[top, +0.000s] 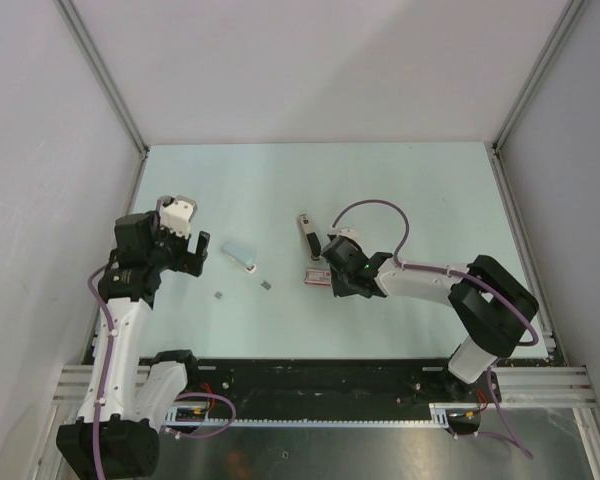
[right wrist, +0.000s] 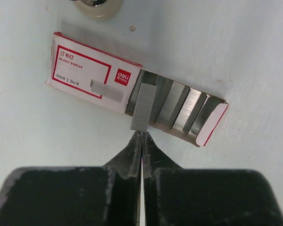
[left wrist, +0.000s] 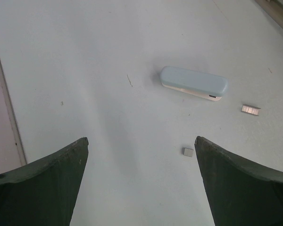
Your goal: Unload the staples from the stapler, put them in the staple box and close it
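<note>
The pale blue stapler [left wrist: 194,83] lies on the table, also in the top view [top: 242,254]. Two tiny grey staple pieces [left wrist: 188,151] [left wrist: 250,109] lie near it, also seen from above [top: 218,295] [top: 267,284]. My left gripper [left wrist: 141,138] is open and empty, short of the stapler. My right gripper [right wrist: 141,134] is shut, pinching the end of a grey staple strip [right wrist: 144,107] over the open red-and-white staple box [right wrist: 85,70]. Another strip [right wrist: 106,90] lies on the box's cover. Several strips fill the box tray [right wrist: 188,110].
A black-and-cream stapler lies just beyond the box [top: 317,277]; its end shows in the right wrist view [right wrist: 98,6]. White walls enclose the table on three sides. The black rail [top: 320,375] runs along the near edge.
</note>
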`<state>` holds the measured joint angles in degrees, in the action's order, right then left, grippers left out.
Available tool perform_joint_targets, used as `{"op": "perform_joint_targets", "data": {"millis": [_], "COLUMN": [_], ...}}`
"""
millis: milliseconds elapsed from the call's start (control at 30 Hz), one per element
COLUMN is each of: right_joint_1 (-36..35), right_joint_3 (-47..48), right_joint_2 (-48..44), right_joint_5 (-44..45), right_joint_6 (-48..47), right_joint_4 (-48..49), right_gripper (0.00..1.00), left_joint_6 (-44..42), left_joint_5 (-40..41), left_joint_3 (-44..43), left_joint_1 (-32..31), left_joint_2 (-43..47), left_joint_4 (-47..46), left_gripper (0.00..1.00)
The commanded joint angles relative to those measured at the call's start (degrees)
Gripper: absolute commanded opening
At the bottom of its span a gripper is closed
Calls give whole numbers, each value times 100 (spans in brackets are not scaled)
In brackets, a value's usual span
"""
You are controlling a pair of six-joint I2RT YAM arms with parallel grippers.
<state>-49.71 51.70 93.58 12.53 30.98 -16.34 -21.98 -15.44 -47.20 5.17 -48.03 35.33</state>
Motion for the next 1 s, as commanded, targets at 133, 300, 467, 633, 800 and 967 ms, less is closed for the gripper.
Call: {"op": "perform_joint_targets", "data": {"millis": [133,300,467,633,800,967], "right_joint_1": [81,104,153,219,172,20], "right_joint_3": [203,274,345,393,401,402], "right_joint_2": [236,291,297,292,257,222], "right_joint_5": [-133,-149,-149,-162,-274,-299], "right_joint_6": [-234,-257,-294,-351,-342,-331], "right_joint_4": [225,243,243,229,167,119], "right_gripper": [0,0,0,0,0,0], "left_joint_6": [-1,-12,-19,-30,-48,-60], "left_joint_5": [-146,-146,-138,-143,-135,-124], "left_joint_3": [-13,19,43,67,79,84], "left_joint_1": [46,47,47,46,54,47], "left_joint_2": [2,24,39,70,95,128], "left_joint_4": [-28,-27,-28,-33,-31,-28], "left_gripper": [100,100,100,99,99,100]}}
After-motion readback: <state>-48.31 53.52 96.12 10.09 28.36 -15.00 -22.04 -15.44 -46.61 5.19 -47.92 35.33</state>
